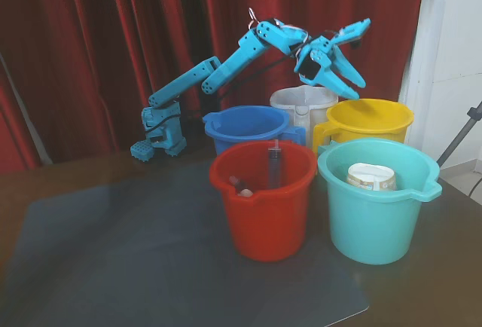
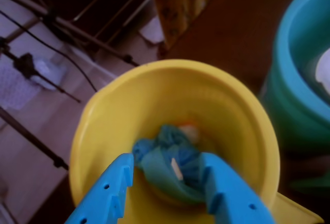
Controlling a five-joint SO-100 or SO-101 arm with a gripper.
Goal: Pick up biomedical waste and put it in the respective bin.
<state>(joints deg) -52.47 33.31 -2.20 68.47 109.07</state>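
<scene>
The biomedical waste (image 2: 176,168) shows in the wrist view as a tiny pale oblong pellet. It lies on crumpled blue-green material (image 2: 165,162) at the bottom of the yellow bucket (image 2: 103,131). My gripper (image 2: 166,161) hangs straight above that bucket, open, with nothing between its blue fingers (image 2: 111,193). In the fixed view the gripper (image 1: 354,90) points down over the rim of the yellow bucket (image 1: 369,120) at the back right. The pellet is hidden there.
Several buckets stand close together on the brown table: red (image 1: 263,206) with an upright syringe (image 1: 275,165), teal (image 1: 373,214) holding a white cup (image 1: 370,176), blue (image 1: 248,125) and white (image 1: 303,105). A tripod leg (image 1: 463,135) stands at the right.
</scene>
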